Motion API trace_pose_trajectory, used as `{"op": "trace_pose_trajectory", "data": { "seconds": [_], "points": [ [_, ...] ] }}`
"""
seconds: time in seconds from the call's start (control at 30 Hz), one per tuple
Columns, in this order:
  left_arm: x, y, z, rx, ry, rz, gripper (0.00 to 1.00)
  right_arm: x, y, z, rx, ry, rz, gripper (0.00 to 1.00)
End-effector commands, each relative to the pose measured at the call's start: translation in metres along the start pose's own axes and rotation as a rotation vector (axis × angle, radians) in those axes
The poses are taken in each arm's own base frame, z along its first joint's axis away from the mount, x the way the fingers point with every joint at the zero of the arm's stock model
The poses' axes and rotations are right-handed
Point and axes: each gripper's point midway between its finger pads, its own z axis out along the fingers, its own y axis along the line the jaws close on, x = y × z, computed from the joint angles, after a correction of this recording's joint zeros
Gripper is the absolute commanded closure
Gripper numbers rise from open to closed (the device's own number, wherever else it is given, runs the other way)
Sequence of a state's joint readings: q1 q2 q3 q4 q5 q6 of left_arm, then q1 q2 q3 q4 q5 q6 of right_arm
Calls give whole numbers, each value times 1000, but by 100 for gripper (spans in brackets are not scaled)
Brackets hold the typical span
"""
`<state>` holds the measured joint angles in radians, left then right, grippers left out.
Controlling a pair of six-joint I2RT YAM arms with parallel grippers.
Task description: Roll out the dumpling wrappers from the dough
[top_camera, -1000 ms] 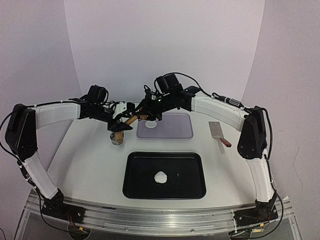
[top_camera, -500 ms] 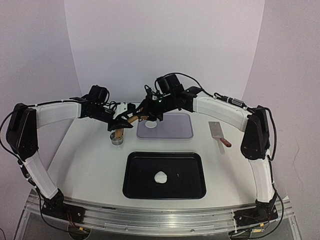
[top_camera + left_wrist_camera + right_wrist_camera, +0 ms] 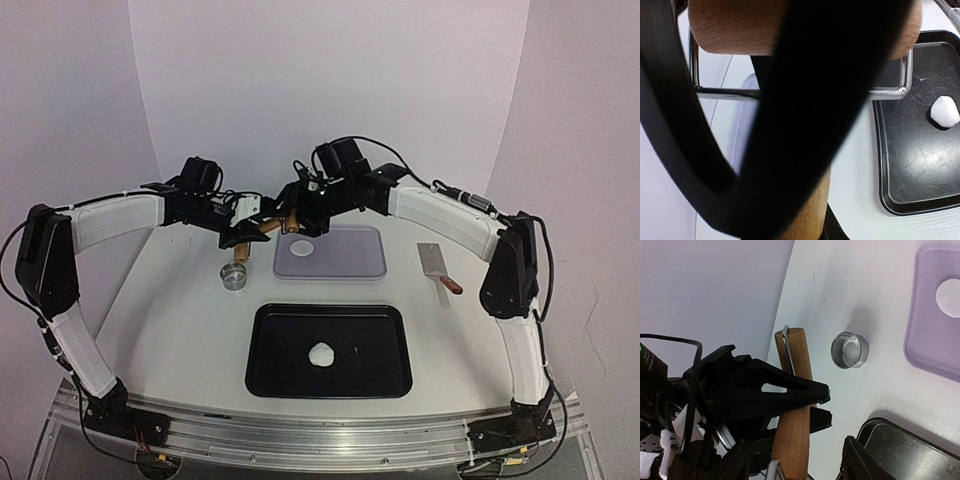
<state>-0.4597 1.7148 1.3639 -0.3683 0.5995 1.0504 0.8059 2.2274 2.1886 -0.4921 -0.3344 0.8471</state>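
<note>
the left tool (image 3: 244, 234) is clamped on a wooden rolling pin (image 3: 792, 390), a smooth pale-brown cylinder with fine grain and a bright wire bracket running along it. the right tool (image 3: 298, 220) sits at the pin's other end, its dark fingers (image 3: 856, 462) spread apart on either side of the wood and not closed on it. the dough (image 3: 322, 354) is a small soft white lump with an uneven outline. it lies near the middle of a scuffed black rectangular tray (image 3: 385, 380) at the near side of the white counter (image 3: 170, 320). one dumpling wrapper (image 3: 301, 249), a thin flat round white disc, lies at the left end of a lilac mat (image 3: 350, 255) with rounded corners. a short shiny metal ring (image 3: 234, 276) stands left of the mat. a flat steel scraper (image 3: 430, 258) with a reddish handle lies to the mat's right.
</note>
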Motion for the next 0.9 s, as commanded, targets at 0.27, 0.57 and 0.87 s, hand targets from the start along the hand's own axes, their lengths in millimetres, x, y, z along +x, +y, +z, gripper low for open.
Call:
{"op": "trace_pose_trajectory", "data": {
  "seconds": [0.27,0.57,0.87],
  "points": [
    [-37,13,13,-10,-47,24,100,-1,-7,25,7,23,68,46],
    [-41,28,19,-66,-24,-12,100,5,-14,27,27,49,104,58],
    [-48,24,22,-58,-36,10,100,8,-9,30,0,75,103,100]
  ]
}}
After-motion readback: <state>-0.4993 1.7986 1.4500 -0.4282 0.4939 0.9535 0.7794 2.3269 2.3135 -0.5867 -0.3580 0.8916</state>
